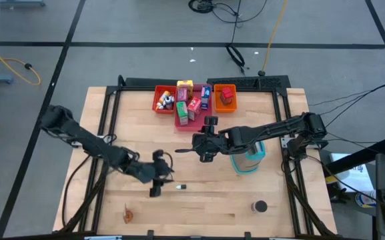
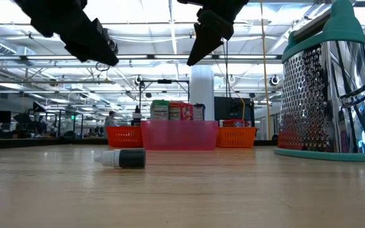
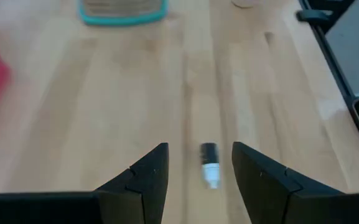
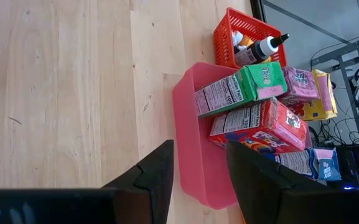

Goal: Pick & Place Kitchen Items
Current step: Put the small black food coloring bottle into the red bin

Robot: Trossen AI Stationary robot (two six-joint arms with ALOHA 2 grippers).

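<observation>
Two arms hung over the wooden table (image 1: 199, 200) from above; the left gripper (image 1: 157, 179) hovered near the tiny bottle (image 1: 181, 187), likely lining up. Low, a hall lay behind. Its wrist showed spread fingers (image 3: 148, 180) framing it. The right gripper (image 4: 195, 171), spread and empty, faced the pink tray (image 4: 195, 149) of food boxes (image 4: 257, 124).

The grater (image 2: 334, 82) is cut off at the low view's right edge.
</observation>
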